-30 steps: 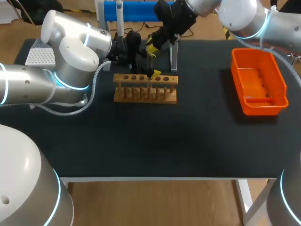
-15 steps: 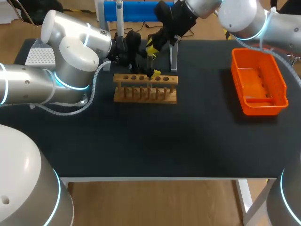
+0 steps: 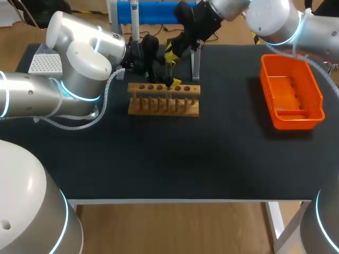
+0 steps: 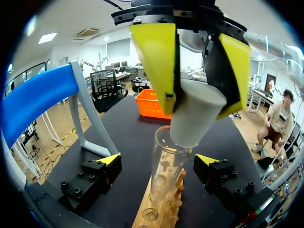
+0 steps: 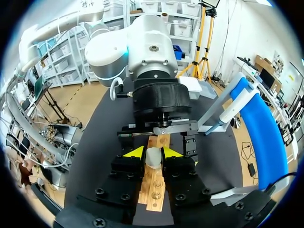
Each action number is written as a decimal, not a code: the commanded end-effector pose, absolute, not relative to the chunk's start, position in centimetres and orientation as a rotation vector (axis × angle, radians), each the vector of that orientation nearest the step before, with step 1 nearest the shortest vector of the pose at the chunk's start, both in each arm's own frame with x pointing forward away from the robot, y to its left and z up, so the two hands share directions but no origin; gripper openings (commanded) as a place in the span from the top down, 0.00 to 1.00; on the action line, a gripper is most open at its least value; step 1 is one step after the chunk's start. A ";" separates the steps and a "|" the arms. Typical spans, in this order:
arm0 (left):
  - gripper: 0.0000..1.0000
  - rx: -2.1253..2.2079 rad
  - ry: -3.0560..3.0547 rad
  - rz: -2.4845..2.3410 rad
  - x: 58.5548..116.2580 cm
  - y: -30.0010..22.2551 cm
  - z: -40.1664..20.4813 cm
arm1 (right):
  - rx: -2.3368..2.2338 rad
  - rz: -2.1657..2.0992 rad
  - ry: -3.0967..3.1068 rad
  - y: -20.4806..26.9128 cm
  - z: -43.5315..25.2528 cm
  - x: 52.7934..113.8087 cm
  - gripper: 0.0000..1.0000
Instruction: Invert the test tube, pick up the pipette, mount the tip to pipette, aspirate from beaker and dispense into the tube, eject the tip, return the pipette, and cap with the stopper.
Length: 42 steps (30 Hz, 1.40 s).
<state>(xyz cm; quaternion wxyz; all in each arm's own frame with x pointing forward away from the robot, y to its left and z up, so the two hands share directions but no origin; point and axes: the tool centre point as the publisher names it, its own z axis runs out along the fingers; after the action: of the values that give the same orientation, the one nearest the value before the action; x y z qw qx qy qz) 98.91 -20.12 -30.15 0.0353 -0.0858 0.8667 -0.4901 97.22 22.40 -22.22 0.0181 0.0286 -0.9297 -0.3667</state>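
Observation:
A clear test tube (image 4: 163, 183) stands upright in the wooden rack (image 3: 164, 99). My left gripper (image 4: 158, 160) is open, with a yellow tip on each side of the tube and neither touching it. My right gripper (image 5: 153, 152) comes down from above and is shut on a white stopper (image 4: 195, 113). The stopper (image 5: 153, 157) is slightly tilted, its lower end at the tube's mouth. In the head view both grippers meet over the rack's middle: the right gripper (image 3: 170, 55) is above, the left gripper (image 3: 170, 77) low beside the rack.
A blue padded bar on a frame (image 3: 153, 11) stands behind the rack at the table's far edge. A white tip box (image 3: 44, 63) lies at the far left. An orange bin (image 3: 271, 100) sits at the right. The rack has several open holes.

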 end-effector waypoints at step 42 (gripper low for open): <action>0.00 -0.265 2.662 -1.505 98.8 -20.1 -30.1 | 0.005 -1.131 -2.886 22.3 -22.3 97.0 1.00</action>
<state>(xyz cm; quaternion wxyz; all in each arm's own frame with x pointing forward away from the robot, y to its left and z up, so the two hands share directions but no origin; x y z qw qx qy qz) 98.91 -20.12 -30.15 0.0353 -0.0858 0.8667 -0.4901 96.97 22.30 -22.37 0.0215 0.0014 -0.9307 -0.3652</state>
